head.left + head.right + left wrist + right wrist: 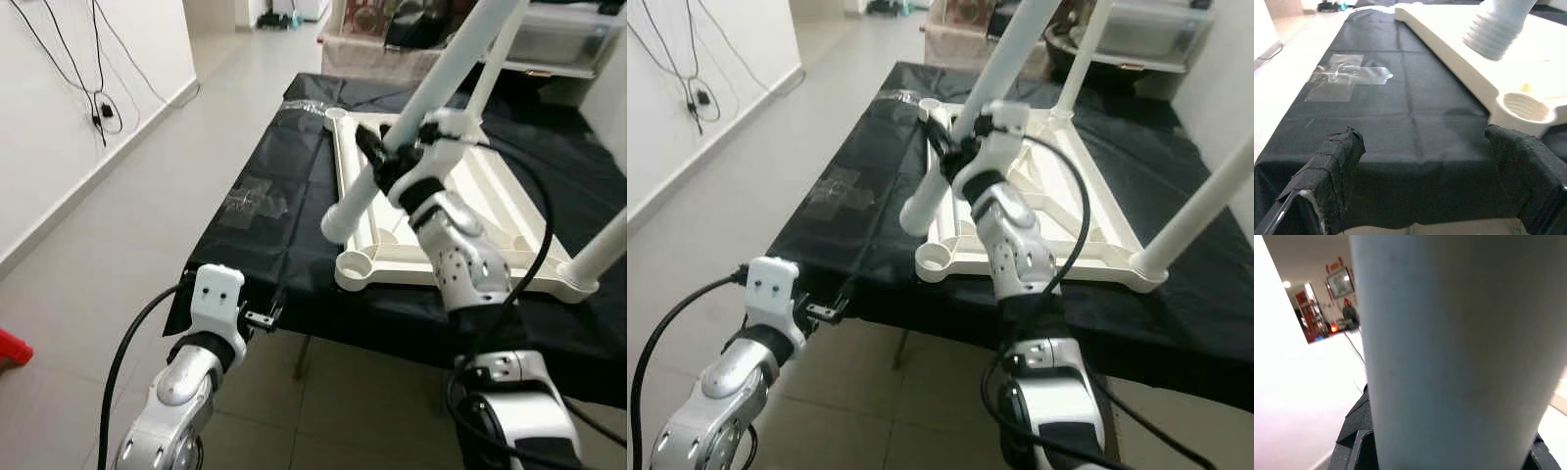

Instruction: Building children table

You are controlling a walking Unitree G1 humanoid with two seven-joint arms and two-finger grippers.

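white tbl top [495, 211], white leg [411, 122], black cloth [274, 196]

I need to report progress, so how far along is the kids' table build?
Two legs already stand in the upturned tabletop. The right gripper holds a third leg tilted above the near empty socket. Another socket is also empty. The left gripper hangs open.

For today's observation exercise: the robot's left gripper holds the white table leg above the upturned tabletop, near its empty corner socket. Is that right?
Not quite. The right gripper is the one clamped on the white table leg, as the left eye view shows; the left gripper waits open at the table edge. The leg's threaded end does hang near the empty corner socket of the upturned tabletop.
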